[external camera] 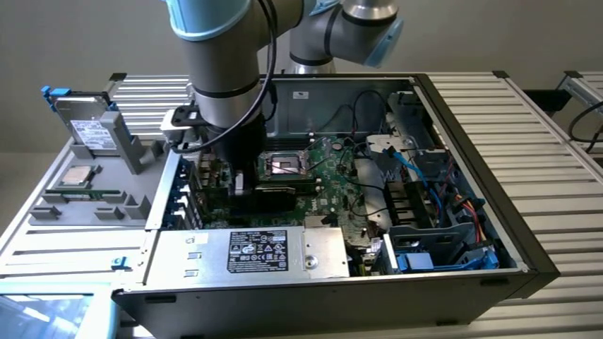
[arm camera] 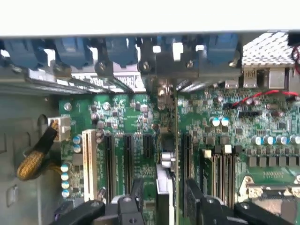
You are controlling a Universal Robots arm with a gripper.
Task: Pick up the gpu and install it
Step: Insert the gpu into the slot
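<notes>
card standing on edge in a slot of the green board, between the open fingers.
gpu [arm camera: 165,187] looks stiff, light, fragile; gripper [arm camera: 164,204] is spread, not squeezing; best held by its top edge.

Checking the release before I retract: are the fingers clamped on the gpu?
No. The gripper fingers stand apart from the upright gpu.

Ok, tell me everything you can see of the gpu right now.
In the wrist view the gpu is seen edge-on: a thin green board edge with black and silver parts on one face. It stands upright on the motherboard among the black expansion slots, its silver bracket end toward the case's rear wall. The gripper straddles it, open, fingers apparently clear of both faces.
</notes>
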